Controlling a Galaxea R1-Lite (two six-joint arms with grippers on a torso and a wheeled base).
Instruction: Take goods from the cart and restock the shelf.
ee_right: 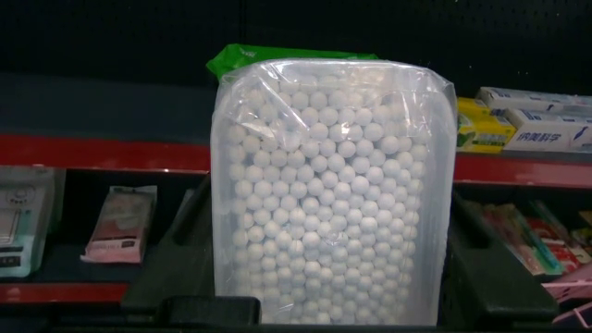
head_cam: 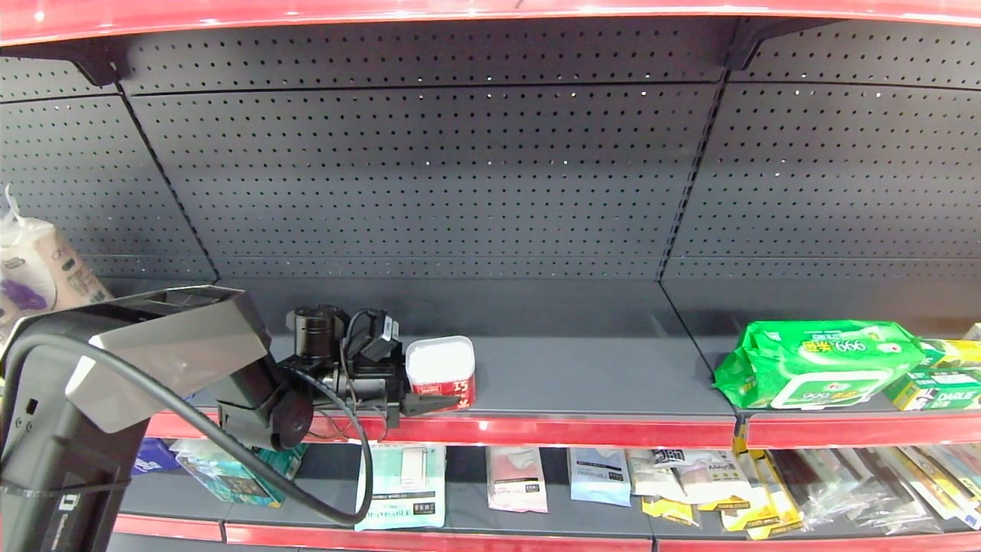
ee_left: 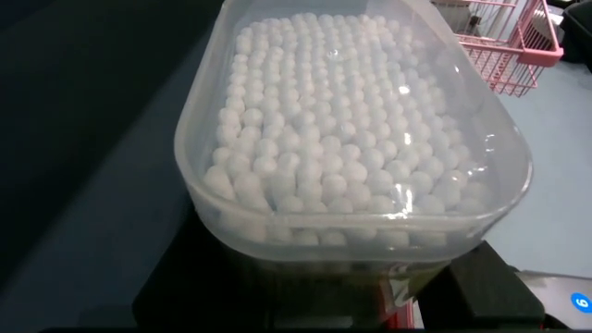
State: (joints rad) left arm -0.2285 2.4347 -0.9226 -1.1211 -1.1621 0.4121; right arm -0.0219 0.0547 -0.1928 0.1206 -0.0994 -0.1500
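Note:
A clear box of cotton swabs (head_cam: 440,369) with a red label stands on the dark shelf (head_cam: 582,368), close to its red front edge. My left gripper (head_cam: 448,385) is shut on this box, one finger (head_cam: 431,402) along its front side. In the left wrist view the box (ee_left: 351,129) is close up, with dark fingers (ee_left: 490,282) at its sides. In the right wrist view a second cotton swab box (ee_right: 333,185) is held upright in front of the shelf, with my right gripper (ee_right: 328,277) shut on it.
A green wipes pack (head_cam: 816,360) and small boxes (head_cam: 939,376) lie on the shelf at the right. A tissue pack (head_cam: 38,268) sits at the far left. Packets (head_cam: 521,479) fill the lower shelf. A pink cart (ee_left: 513,46) stands behind.

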